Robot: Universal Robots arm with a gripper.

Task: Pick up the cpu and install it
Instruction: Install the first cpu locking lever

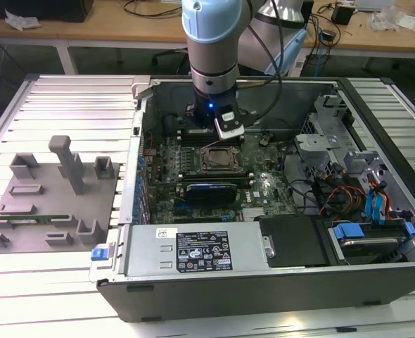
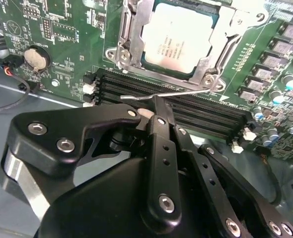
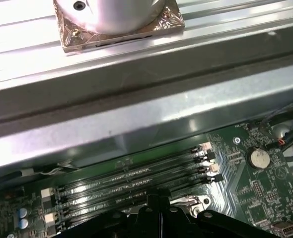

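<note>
The cpu (image 2: 179,39), a flat square chip with a silvery top, lies inside the metal-framed socket (image 2: 131,49) on the green motherboard (image 2: 62,29). The socket's frame is open around it. My gripper (image 2: 156,103) is shut, its black fingers pressed together with nothing between them. Its tips sit at the thin wire socket lever (image 2: 186,91), just beside the socket and over the black memory slots (image 2: 206,116). In the exterior view my gripper (image 1: 220,134) hangs inside the open computer case, right behind the socket (image 1: 220,158). In the first wrist view the gripper (image 3: 159,201) points down at the board's memory slots (image 3: 131,181).
A grey fixture plate (image 1: 53,193) with pegs and a green memory stick (image 1: 24,220) lies at the exterior view's left. The power supply (image 1: 193,250), drive bays (image 1: 366,236) and loose cables (image 1: 334,197) fill the case. A coin battery (image 2: 33,58) sits on the board. The case wall (image 3: 136,114) stands close by.
</note>
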